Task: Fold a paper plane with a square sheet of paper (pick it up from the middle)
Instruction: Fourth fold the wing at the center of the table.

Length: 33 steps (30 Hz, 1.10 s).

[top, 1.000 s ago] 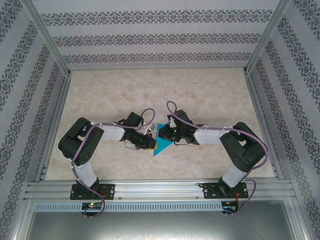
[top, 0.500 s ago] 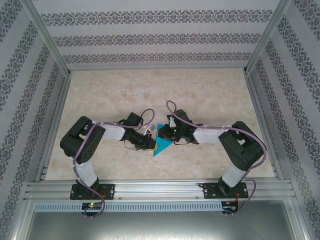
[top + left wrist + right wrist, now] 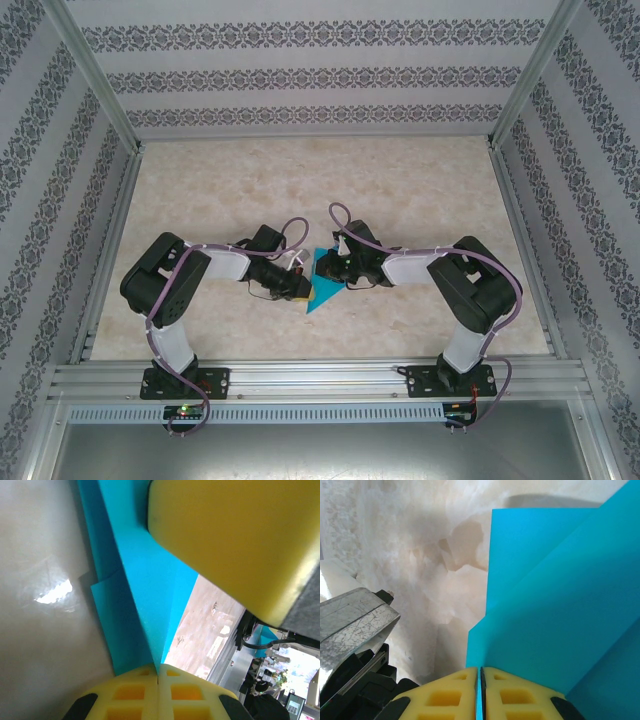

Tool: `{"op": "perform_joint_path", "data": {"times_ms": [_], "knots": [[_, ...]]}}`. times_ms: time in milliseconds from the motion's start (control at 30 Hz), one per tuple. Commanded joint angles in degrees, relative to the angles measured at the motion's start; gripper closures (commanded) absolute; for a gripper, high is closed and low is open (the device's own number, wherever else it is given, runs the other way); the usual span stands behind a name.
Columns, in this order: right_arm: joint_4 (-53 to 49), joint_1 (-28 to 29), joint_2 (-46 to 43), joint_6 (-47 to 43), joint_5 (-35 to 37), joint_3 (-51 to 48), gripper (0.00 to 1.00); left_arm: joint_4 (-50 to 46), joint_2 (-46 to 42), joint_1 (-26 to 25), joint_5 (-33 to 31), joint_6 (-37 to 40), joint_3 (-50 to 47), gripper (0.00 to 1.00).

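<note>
The teal-blue square sheet of paper (image 3: 325, 290) is folded into a pointed shape with layered creases and held up between both grippers at the table's middle. My left gripper (image 3: 305, 287) is shut on its left edge. In the left wrist view the yellow pads (image 3: 125, 695) meet on a crease of the sheet (image 3: 145, 590), and the right gripper's yellow pad (image 3: 225, 540) looms close above. My right gripper (image 3: 327, 266) is shut on the sheet's upper right part. In the right wrist view its jaws (image 3: 480, 670) pinch a thin edge of the sheet (image 3: 560, 595).
The marbled beige table (image 3: 420, 190) is walled by patterned panels on three sides. An aluminium rail (image 3: 320, 380) runs along the near edge, carrying both arm bases. Part of the left arm's metal body (image 3: 350, 620) sits close at the left of the right wrist view.
The right arm's elbow has swung a little left and away from the rail. Both grippers and the paper have stayed nearly in place, still shut on it.
</note>
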Motion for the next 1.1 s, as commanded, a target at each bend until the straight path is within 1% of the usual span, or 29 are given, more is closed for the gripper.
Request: {"op": "perform_joint_path", "data": {"times_ms": [0,367,467,667,833,1067], "knots": [[0.8,-0.6,0.9,0.0,1.4,0.8,0.88,1.2,1.4,1.1,1.6,-0.8,1.1,0.96],[0.0,-0.4,-1.0,-0.2,1.7,0.3,0.88,1.3,2.1,1.1,4.9,-1.0,2.2,0.95],[-0.1,-0.2,-2.3,0.0,2.1,-0.2,0.87,0.0,2.1,1.2,4.9,-0.5,2.9,0.95],[0.1,0.1,-2.8,-0.2,-0.3,-0.2,0.87,-0.4,3.0,1.3,4.7,-0.5,3.0,0.95],[0.9,0.2,-3.2,0.6,1.4,-1.5,0.87,-0.6,3.2,1.4,4.4,-0.5,2.9,0.95],[1.2,0.3,-1.3,0.4,0.2,-0.7,0.87,-0.6,4.3,1.6,4.7,-0.7,3.2,0.95]]}}
